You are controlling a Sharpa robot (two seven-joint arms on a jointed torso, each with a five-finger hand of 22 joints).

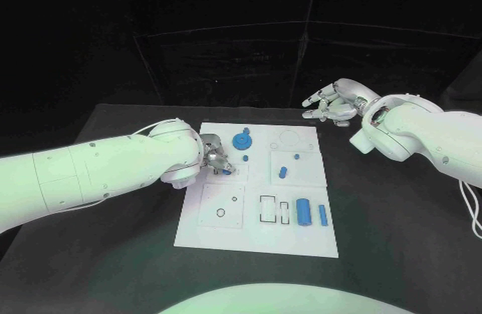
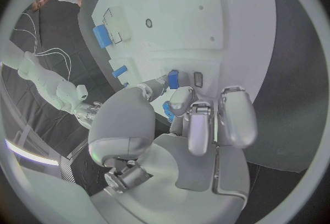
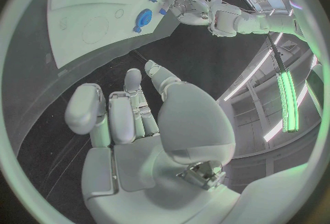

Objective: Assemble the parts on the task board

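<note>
Left hand (image 2: 180, 104) pinches a blue part (image 2: 173, 78) over the task board (image 1: 301, 241); right hand (image 1: 336, 105) hangs open.

Arms: I see smooth white rounded shells.
Left hand (image 1: 214, 155): silver, segmented fingers.
Right hand (image 1: 334, 105): silver; thin cable on its forearm at 4 o'clock.

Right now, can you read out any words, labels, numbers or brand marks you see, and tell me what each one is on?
None can be read. The task board carries only outlines of slots and circles, no lettering. The blue parts, the left hand and the right hand show no marks. A small blue part sits at the left hand's fingertips, unmarked.
</note>
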